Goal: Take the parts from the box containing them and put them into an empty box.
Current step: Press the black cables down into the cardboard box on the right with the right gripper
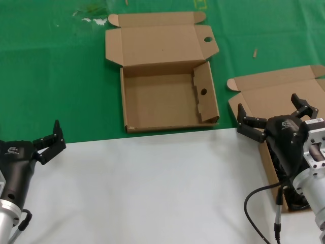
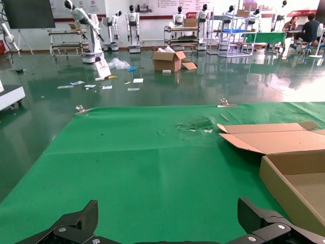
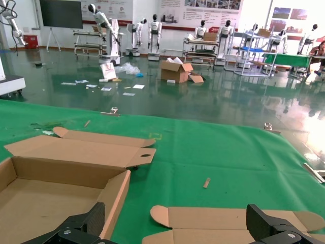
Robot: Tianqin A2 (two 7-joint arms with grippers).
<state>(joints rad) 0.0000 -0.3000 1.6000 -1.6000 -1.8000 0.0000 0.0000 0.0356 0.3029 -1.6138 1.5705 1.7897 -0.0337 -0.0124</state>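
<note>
Hands both spread: right hand (image 1: 271, 119) over parts box (image 1: 254, 94), left hand (image 1: 48, 142) parked.

text: none legible | wall posters (image 3: 198, 7): too small to read

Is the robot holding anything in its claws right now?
No. The left gripper is open over the table's near edge, and the right gripper is open above the box containing them; neither holds anything.

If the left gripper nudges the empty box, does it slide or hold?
Likely slides: the empty box is thin cardboard with nothing inside, so probably light. Its open lid lies flat on the green cloth and may flex at the hinge. The left gripper hovers open, apart from it.
</note>
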